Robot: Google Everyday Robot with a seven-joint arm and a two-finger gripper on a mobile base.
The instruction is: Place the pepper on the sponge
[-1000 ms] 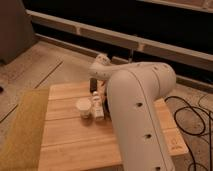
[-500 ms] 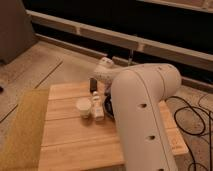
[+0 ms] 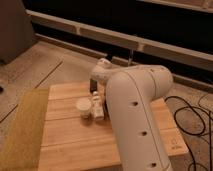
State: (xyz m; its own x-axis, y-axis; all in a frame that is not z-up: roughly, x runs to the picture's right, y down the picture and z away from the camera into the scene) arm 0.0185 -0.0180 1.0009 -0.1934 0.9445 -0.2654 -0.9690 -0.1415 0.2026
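Note:
My gripper (image 3: pixel 97 107) hangs low over the wooden table (image 3: pixel 75 142), pointing down right beside a white cup (image 3: pixel 83 107). The big white arm (image 3: pixel 135 115) reaches in from the lower right and covers the table's right half. The pepper does not show in this view. The sponge is hidden too. A small dark shape (image 3: pixel 93 84) sits just behind the gripper at the arm's edge, and I cannot tell what it is.
A large yellow-green textured mat (image 3: pixel 22 130) lies along the table's left side. Black cables (image 3: pixel 192 120) trail over the floor at the right. Beyond the table's far edge a dark wall with a pale ledge (image 3: pixel 150 45) runs across.
The arm's bulk has barely moved. The gripper has stayed beside the white cup, barely shifting.

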